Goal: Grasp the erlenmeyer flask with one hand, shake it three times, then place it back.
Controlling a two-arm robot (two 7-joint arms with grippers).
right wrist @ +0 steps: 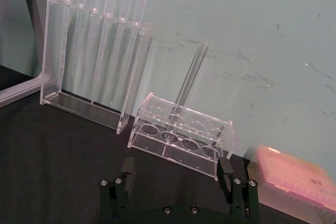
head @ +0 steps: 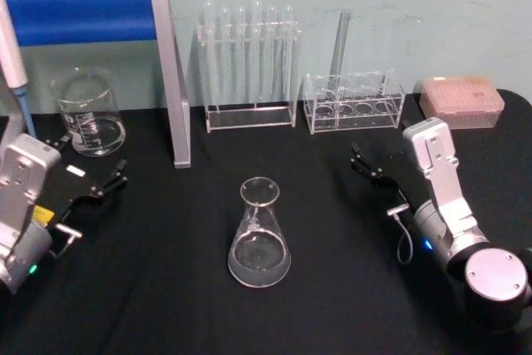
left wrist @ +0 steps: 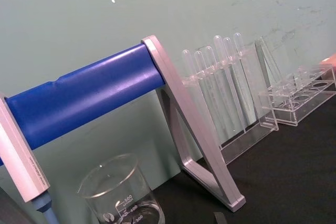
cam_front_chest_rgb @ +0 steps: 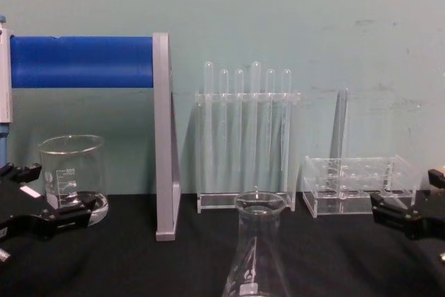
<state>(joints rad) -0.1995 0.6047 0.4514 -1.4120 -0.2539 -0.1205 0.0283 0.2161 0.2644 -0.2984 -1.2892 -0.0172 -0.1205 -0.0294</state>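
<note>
- the erlenmeyer flask (head: pixel 259 234) stands upright near the middle of the black cloth-covered table (head: pixel 332 305), clear glass with a wide round base tapering to a narrow neck and flared lip; neither pincer touches it.
- from the chest view its body shows faint white printed marks low down, too small to read.
- the left pincer (head: pixel 87 174), black and blocky on a silver wrist, rests at the table's left with its fingers spread, just in front of a straight-walled glass beaker (head: pixel 87 114).
- the beaker's white scale seems to read "500" and "400" in the left wrist view (left wrist: pixel 126 203).
- the right pincer (head: pixel 367 170) sits well apart on the right, its black fingers (right wrist: pixel 127 167) spread wide and holding nothing.
- behind stand a clear acrylic rack of thin test tubes (head: pixel 249 64), a lower acrylic rack (head: pixel 353 104), a pink tip box (head: pixel 461 101), and a blue padded bar on a grey metal frame (head: pixel 83 14).
</note>
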